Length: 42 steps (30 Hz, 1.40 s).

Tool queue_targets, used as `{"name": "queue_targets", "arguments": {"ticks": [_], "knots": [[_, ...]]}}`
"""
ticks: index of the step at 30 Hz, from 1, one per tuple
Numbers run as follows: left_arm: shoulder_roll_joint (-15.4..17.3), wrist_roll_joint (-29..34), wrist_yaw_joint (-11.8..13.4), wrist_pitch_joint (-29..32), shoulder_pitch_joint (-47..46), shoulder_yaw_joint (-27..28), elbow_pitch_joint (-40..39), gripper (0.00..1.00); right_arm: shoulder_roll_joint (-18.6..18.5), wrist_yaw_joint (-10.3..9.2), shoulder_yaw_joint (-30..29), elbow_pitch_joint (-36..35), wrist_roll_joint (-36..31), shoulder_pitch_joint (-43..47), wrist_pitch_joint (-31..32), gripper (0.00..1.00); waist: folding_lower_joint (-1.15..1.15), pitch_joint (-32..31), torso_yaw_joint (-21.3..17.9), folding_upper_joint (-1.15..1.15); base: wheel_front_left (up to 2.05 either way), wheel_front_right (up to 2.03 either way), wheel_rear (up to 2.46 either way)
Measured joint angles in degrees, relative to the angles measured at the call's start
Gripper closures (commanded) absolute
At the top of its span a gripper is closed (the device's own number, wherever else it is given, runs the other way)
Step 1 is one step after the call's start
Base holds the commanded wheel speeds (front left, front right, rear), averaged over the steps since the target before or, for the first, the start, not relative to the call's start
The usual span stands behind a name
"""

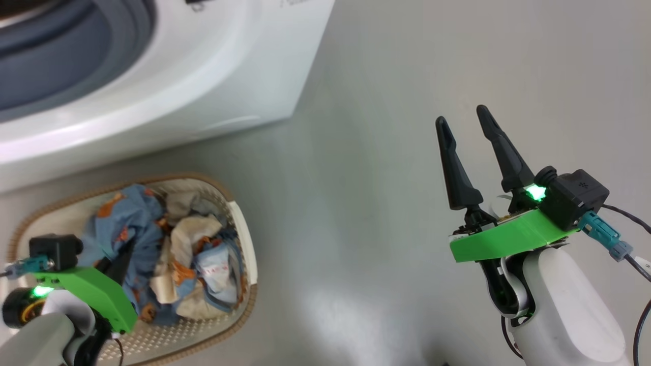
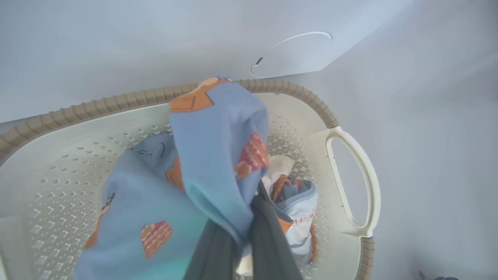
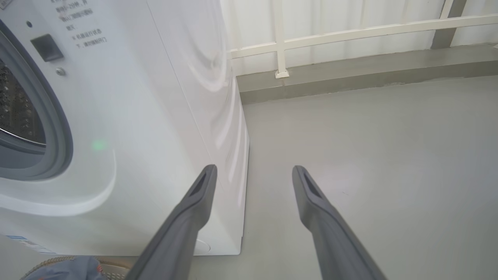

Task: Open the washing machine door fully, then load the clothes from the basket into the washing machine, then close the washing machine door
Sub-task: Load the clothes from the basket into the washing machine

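Left claw (image 1: 120, 265) is down in the basket (image 1: 243, 230), jaws closed on a fold of the clothes (image 1: 168, 249). In the left wrist view the light blue printed cloth (image 2: 218, 155) drapes up and over both fingers (image 2: 272, 243), so the pinch itself is hidden under fabric. I judge it a real grip, since cloth bunches at the fingers.

Right claw (image 1: 462, 118) hangs over bare floor (image 1: 381, 152), jaws wide apart and holding nothing. It is well apart from the basket.

The basket stands on the floor just before the washing machine (image 1: 203, 76). The clothes lie heaped inside it, blue pieces tangled with cream-white ones (image 2: 299, 217).

The grey gasket (image 3: 58, 128) and steel drum (image 3: 15, 105) are uncovered in the right wrist view, so the mouth looks ready for loading.

Handling, judged:
- Light, soft and limp; no stiffness to steer by. Whatever you lift will hang and swing below the claw.
- Not fragile and not slippery, but thin folds can slide out of narrow fingers.
- The pieces look interlocked. Expect neighbours to trail along or drop off on the way up.
- Take hold at a thick bunched fold near the middle of the heap, not at a hem or loose edge.
- Watch that trailing cloth clears the brown rim (image 2: 116, 99) and the gasket lip.
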Motion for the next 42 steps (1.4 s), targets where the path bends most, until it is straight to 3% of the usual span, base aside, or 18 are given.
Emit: {"name": "queue_targets", "arguments": {"ticks": [19,35,42], "knots": [[-4.89,11.74,0.0,-0.01,16.25,22.76,-14.88,1.0,-0.02,0.0,-2.88,6.14,-0.89,4.71,0.0,0.0,-0.01,-15.66,5.05,0.0,0.0,0.0,0.0],[-8.42,20.79,0.04,-0.01,25.63,38.15,-26.42,1.0,-0.62,0.0,-4.33,9.02,-1.86,9.16,0.0,0.0,0.0,-26.64,9.71,0.0,0.0,0.0,0.0],[-8.76,23.28,2.48,-0.02,29.6,43.09,-35.11,1.0,-1.26,0.0,-4.07,9.18,-1.16,10.53,0.0,0.0,0.0,-29.57,10.84,0.0,0.0,0.0,0.0]]}}
